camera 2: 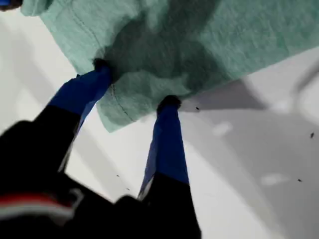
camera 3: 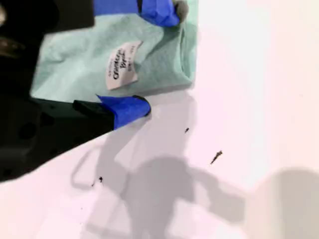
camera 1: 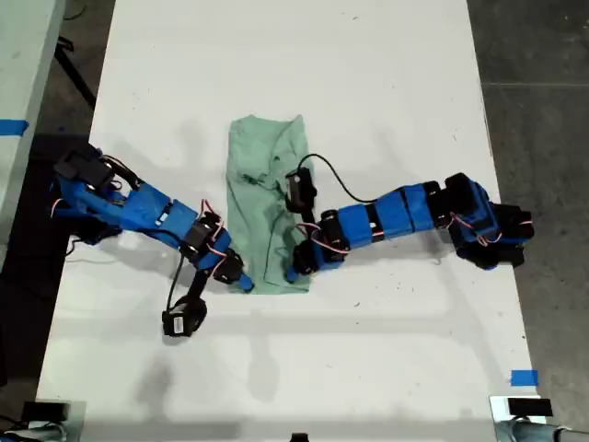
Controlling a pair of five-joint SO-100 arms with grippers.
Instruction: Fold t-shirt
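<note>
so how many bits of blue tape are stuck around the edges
2: one blue tape strip at the exterior view's left edge, another blue tape strip lower right. More may lie outside the frame.

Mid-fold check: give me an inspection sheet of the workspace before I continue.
Surface: white table, a few dark specks.
Job's things: t-shirt lies in a narrow, wrinkled strip; neck label showing.
Clutter: nothing seen.
Grippers: my first gripper open, tips on a shirt corner; my second gripper open, straddling the labelled end.
Cables: black cable loops over the table beside the shirt.
Surroundings: dark floor; blue tape at the table edge.
</note>
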